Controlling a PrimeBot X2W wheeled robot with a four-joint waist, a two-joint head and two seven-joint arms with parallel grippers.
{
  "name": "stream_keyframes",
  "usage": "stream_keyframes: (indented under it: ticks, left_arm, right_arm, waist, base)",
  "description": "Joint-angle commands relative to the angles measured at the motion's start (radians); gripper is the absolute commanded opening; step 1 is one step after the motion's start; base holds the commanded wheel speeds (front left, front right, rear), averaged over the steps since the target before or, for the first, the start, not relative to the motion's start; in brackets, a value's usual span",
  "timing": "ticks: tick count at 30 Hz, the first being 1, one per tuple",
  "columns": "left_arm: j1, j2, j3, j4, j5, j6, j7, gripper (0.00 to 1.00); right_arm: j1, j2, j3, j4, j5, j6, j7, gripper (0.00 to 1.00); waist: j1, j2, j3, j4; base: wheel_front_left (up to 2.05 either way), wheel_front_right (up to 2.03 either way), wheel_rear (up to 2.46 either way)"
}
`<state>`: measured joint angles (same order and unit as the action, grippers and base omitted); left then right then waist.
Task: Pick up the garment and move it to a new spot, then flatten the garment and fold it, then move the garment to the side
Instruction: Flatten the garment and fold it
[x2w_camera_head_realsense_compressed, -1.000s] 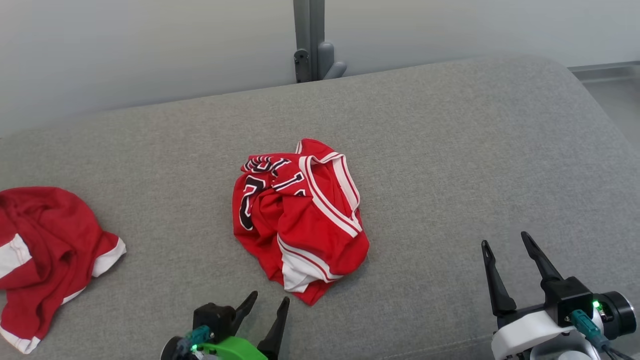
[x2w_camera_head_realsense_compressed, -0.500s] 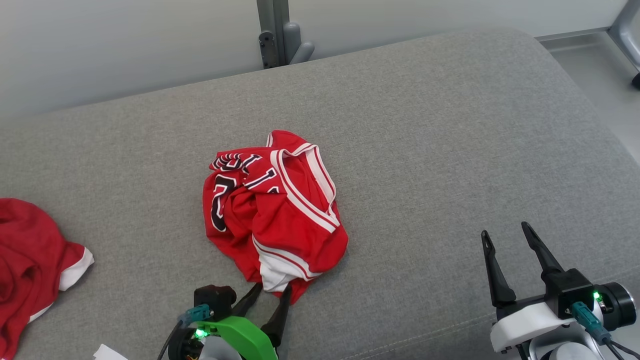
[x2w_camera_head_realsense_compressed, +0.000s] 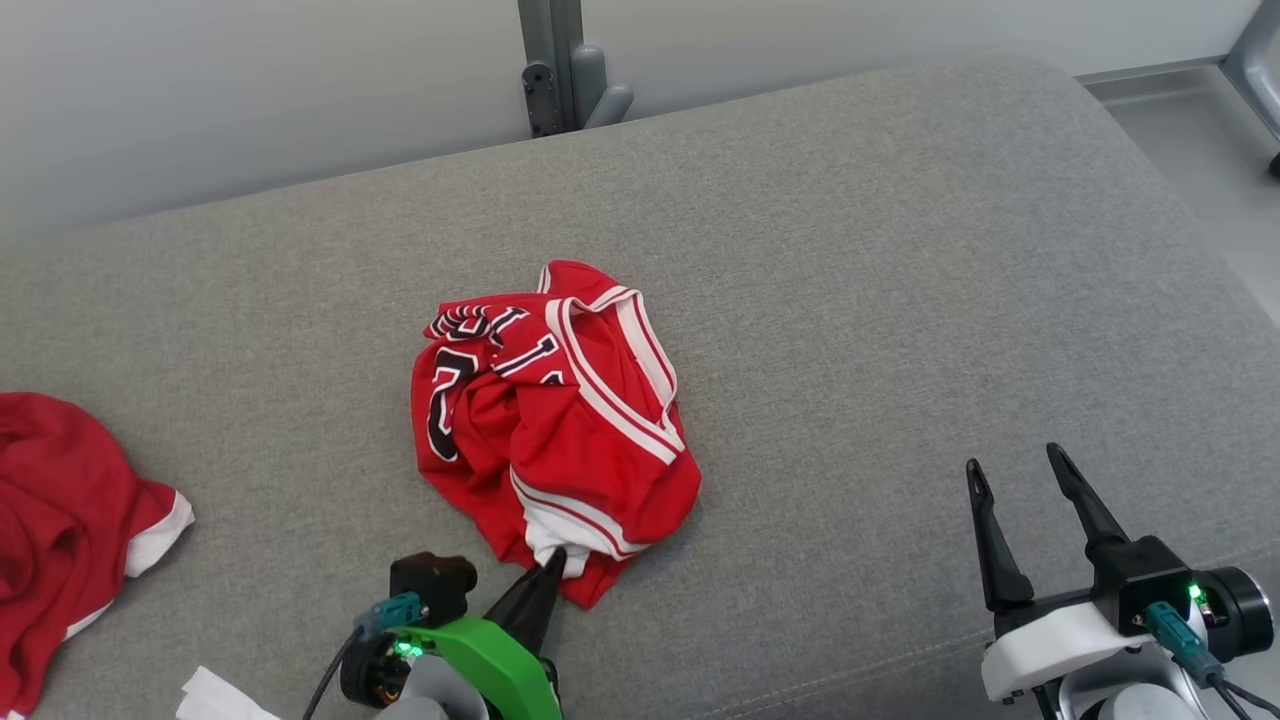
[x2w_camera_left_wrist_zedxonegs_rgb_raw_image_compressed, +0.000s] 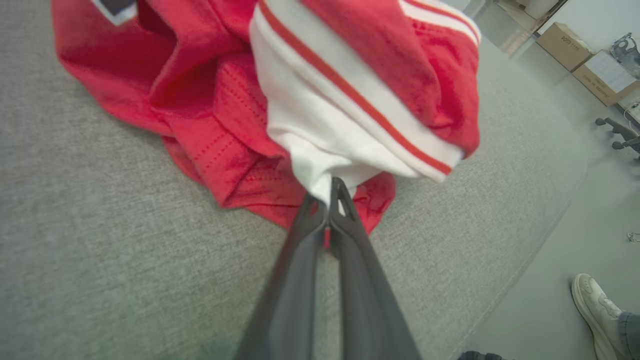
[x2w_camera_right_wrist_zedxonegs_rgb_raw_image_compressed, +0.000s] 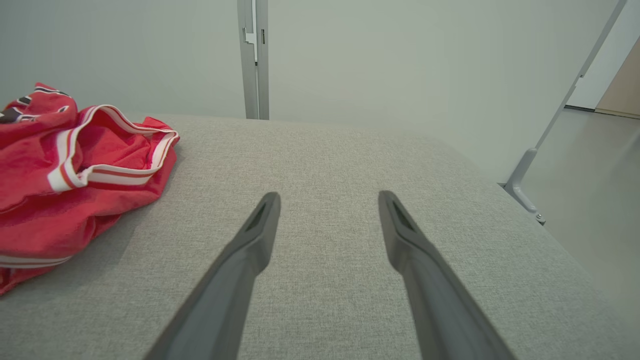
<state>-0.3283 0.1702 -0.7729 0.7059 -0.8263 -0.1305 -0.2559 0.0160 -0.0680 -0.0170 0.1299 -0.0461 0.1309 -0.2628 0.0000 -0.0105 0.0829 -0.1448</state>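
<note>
Where the head view looks down, a grey fabric-covered padded surface (x2w_camera_head_realsense_compressed: 900, 300) forms the work area. It is backed by a pale wall (x2w_camera_head_realsense_compressed: 250, 80) with a grey post (x2w_camera_head_realsense_compressed: 555, 60) at its far edge, and smooth floor (x2w_camera_head_realsense_compressed: 1200, 170) lies past its right end. From the left wrist, cardboard boxes (x2w_camera_left_wrist_zedxonegs_rgb_raw_image_compressed: 570, 42) stand on the floor in the distance, and a person's pale shoe (x2w_camera_left_wrist_zedxonegs_rgb_raw_image_compressed: 592, 305) sits at the lower right. A second red garment (x2w_camera_head_realsense_compressed: 60, 510) lies at the surface's left edge, well apart. Left gripper (x2w_camera_head_realsense_compressed: 553, 560): fingers pressed together, pinching the near edge of the garment (x2w_camera_head_realsense_compressed: 570, 420) at its white band (x2w_camera_left_wrist_zedxonegs_rgb_raw_image_compressed: 320, 130); whether the red layer beneath is also caught cannot be told. Right gripper (x2w_camera_head_realsense_compressed: 1012, 458): jaws wide, nothing between them, over bare surface to the right, well apart from the garment. Garment: near the middle of the surface, crumpled in a heap, red with white-and-red striped trim and black lettering too creased to read.
</note>
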Motion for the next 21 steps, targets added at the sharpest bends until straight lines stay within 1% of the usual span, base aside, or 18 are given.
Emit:
stream_keyframes:
  ticks: [1, 5, 8, 11, 12, 13, 16, 19, 21]
  left_arm:
    - [-0.021, 0.01, -0.007, -0.026, -0.015, 0.0, 0.004, 0.0]
    - [-0.04, 0.027, -0.005, -0.151, -0.076, 0.0, 0.034, 0.0]
    - [-0.072, 0.06, 0.031, -0.257, -0.122, 0.0, 0.059, 0.0]
    - [-0.117, 0.089, 0.077, -0.355, -0.153, 0.015, 0.08, 0.0]
    - [-0.132, 0.098, 0.099, -0.384, -0.164, 0.025, 0.086, 0.0]
    - [-0.151, 0.109, 0.126, -0.41, -0.176, 0.043, 0.087, 0.0]
    - [-0.216, 0.148, 0.171, -0.453, -0.166, 0.09, 0.11, 0.0]
    - [-0.292, 0.175, 0.214, -0.465, -0.176, 0.122, 0.137, 0.0]
    - [-0.35, 0.201, 0.242, -0.449, -0.167, 0.136, 0.148, 0.0]
  right_arm:
    - [0.004, 0.002, -0.005, 0.003, 0.001, 0.0, -0.003, 1.0]
    - [0.016, 0.005, -0.009, 0.004, 0.001, 0.0, -0.003, 1.0]
    - [0.016, 0.006, -0.006, 0.007, -0.001, 0.0, -0.003, 1.0]
    - [0.013, 0.007, 0.0, 0.01, 0.0, 0.0, -0.003, 1.0]
    - [0.012, 0.007, 0.002, 0.012, 0.0, 0.0, -0.003, 1.0]
    - [0.013, 0.008, 0.002, 0.013, 0.0, 0.0, -0.003, 1.0]
    - [0.017, 0.009, 0.009, 0.015, -0.001, 0.0, -0.003, 1.0]
    - [0.013, 0.008, 0.012, 0.018, -0.002, 0.0, -0.003, 1.0]
    - [0.01, 0.007, 0.015, 0.021, -0.002, 0.0, -0.003, 1.0]
  waist:
    - [0.0, 0.0105, -0.004, 0.007]
    - [0.0, 0.0105, -0.01, 0.027]
    - [0.0, 0.0105, -0.017, 0.039]
    - [0.0, 0.0105, -0.026, 0.048]
    - [0.0, 0.0105, -0.029, 0.051]
    - [0.0, 0.0105, -0.033, 0.054]
    - [0.0, 0.0105, -0.041, 0.059]
    - [0.0, 0.0105, -0.043, 0.061]
    - [0.0, 0.0105, -0.047, 0.059]
  base:
    - [0.0, 0.0, 0.0]
    - [0.0, 0.0, 0.0]
    - [0.0, 0.0, 0.0]
    - [0.0, 0.0, 0.0]
    - [0.0, 0.0, 0.0]
    - [0.0, 0.0, 0.0]
    - [0.0, 0.0, 0.0]
    - [0.0, 0.0, 0.0]
    - [0.0, 0.0, 0.0]
